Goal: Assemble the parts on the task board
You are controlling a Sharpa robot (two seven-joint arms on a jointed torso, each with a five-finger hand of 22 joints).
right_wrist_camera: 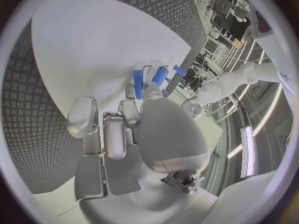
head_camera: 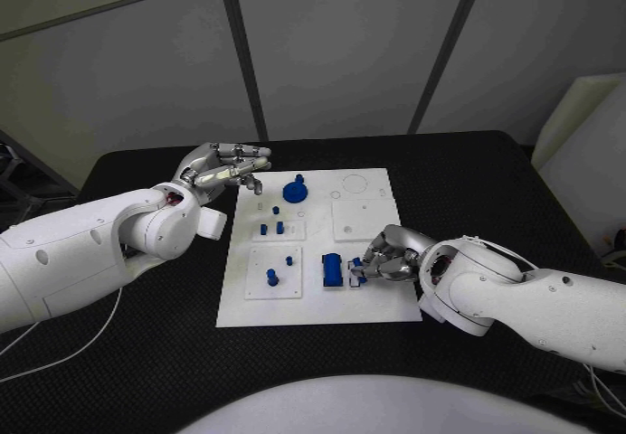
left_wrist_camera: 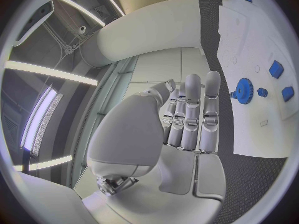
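The white task board [head_camera: 313, 306] lies mid-table. A blue gear [head_camera: 296, 190] stands near its far edge, and it appears beyond my fingertips as the gear [left_wrist_camera: 244, 90] in the left wrist view. My left hand [head_camera: 229, 168] hovers over the board's far left corner, fingers extended and holding nothing. A blue block [head_camera: 333, 269] stands near the board's right front. My right hand [head_camera: 389, 257] is bent down right beside it, fingertips pinching a small blue part [head_camera: 355, 275]. The right wrist view has that blue part [right_wrist_camera: 138, 82] sticking out from between the fingertips.
Small blue pegs [head_camera: 270, 221] stand in the left middle plate, and another peg [head_camera: 271, 276] in the front left plate. A white square plate [head_camera: 360, 220] sits at the board's right. The black table [head_camera: 457, 172] extends all round; a white panel [head_camera: 587, 136] stands at the right.
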